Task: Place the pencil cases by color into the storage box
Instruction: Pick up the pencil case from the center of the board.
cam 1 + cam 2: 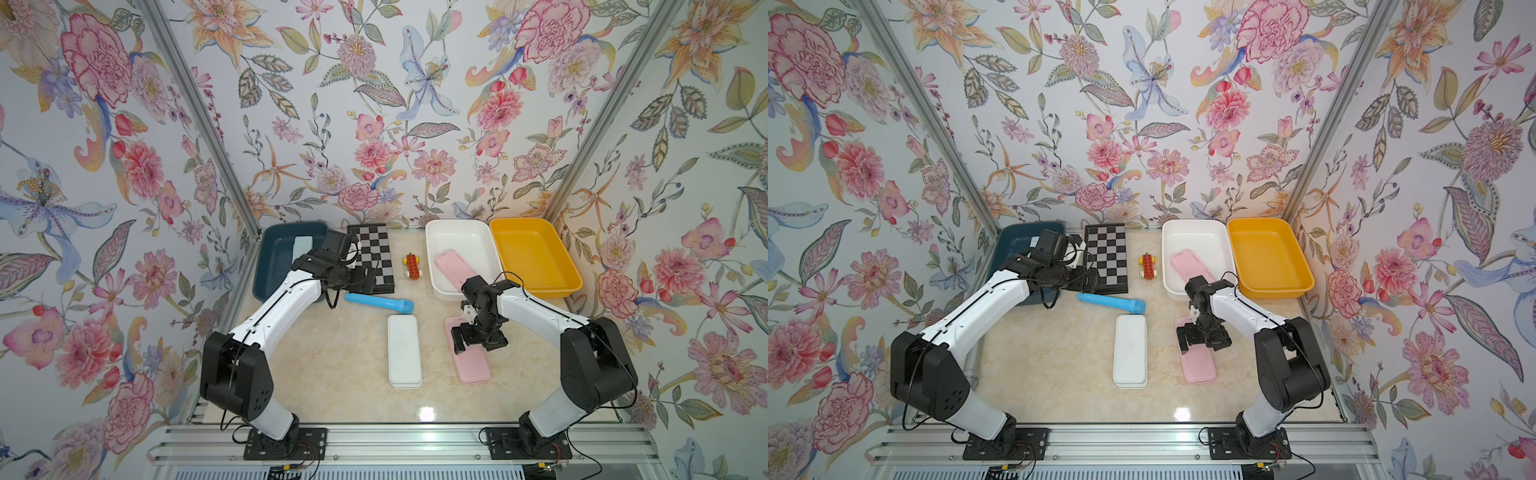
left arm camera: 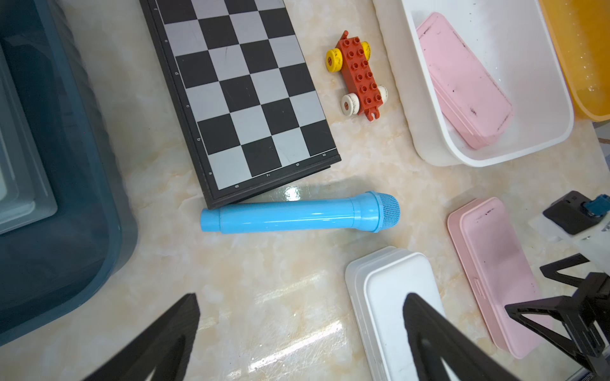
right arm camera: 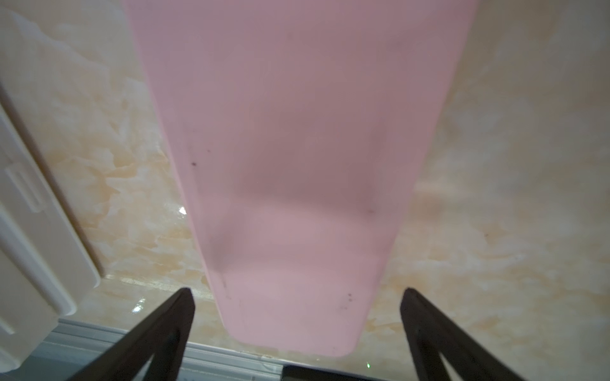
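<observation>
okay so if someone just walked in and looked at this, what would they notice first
Probably the loud flowered walls all around. Then the yellow tray at the back, beside a white tray holding a pink case. The right tool hovers open over another pink case on the table.

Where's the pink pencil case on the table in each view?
Top views: pink case on the table, right of center, under the right gripper.
Left wrist, right edge.
Right wrist, fills the center, open jaws on each side.
Shared landmark: white pencil case alongside it.
</observation>
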Controlling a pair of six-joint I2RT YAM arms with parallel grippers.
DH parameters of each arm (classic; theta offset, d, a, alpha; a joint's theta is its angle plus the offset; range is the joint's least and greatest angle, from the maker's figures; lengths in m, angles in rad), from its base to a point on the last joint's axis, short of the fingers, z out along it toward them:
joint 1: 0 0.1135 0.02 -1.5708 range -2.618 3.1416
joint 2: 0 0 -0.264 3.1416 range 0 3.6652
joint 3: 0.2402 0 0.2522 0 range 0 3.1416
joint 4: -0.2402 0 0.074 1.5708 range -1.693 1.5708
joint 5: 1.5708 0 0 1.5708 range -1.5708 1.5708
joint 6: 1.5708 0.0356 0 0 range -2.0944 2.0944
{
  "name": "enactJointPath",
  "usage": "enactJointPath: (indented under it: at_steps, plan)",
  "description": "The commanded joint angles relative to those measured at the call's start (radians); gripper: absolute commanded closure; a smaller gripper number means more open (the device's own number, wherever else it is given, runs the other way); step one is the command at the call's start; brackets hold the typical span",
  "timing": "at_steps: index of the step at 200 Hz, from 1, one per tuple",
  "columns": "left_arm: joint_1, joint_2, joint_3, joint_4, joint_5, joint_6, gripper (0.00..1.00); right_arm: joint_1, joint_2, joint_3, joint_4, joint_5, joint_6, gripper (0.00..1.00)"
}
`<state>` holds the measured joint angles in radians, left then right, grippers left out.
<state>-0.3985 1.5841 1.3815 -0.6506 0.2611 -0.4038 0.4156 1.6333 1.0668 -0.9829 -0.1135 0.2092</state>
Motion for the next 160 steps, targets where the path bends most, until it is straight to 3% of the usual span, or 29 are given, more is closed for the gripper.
enactJointPath:
  at_steps: [1, 73, 160]
  plan:
    - [0.003, 0.013, -0.010, 0.047, 0.087, 0.010, 0.02, 0.025, 0.019, -0.003, 0.039, -0.013, 0.014, 0.00]
    - [0.021, 0.024, -0.023, 0.065, 0.122, -0.006, 0.02, 0.084, 0.063, -0.055, 0.083, 0.087, 0.058, 0.00]
    - [0.025, 0.034, -0.029, 0.079, 0.143, -0.015, 0.02, 0.146, 0.078, -0.120, 0.161, 0.097, 0.129, 0.00]
